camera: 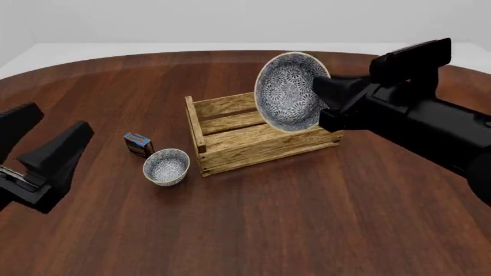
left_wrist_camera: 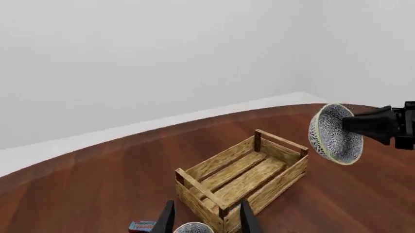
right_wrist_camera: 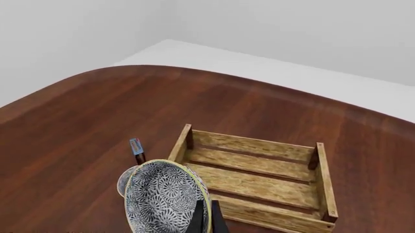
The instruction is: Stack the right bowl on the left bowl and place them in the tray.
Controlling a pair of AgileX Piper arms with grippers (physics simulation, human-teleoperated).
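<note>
Your dark wooden table [camera: 307, 230] curves round under plain pale walls. The tray [camera: 253, 135] sits mid-table; the left bowl [camera: 167, 167] stands beside it. Your right claw [camera: 326, 106] grips the right bowl [camera: 288, 92], tilted, in the air on the near side of the tray. Your left claw [left_wrist_camera: 202, 216] gapes, holding nothing.

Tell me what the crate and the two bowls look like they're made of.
The tray looks like unfinished light wood: visible grain, slatted planks, darker corner posts. The right bowl, held tilted in the right gripper, and the left bowl on the table look like glazed ceramic, white with a fine blue-grey pattern, though a render can't confirm that.
</note>
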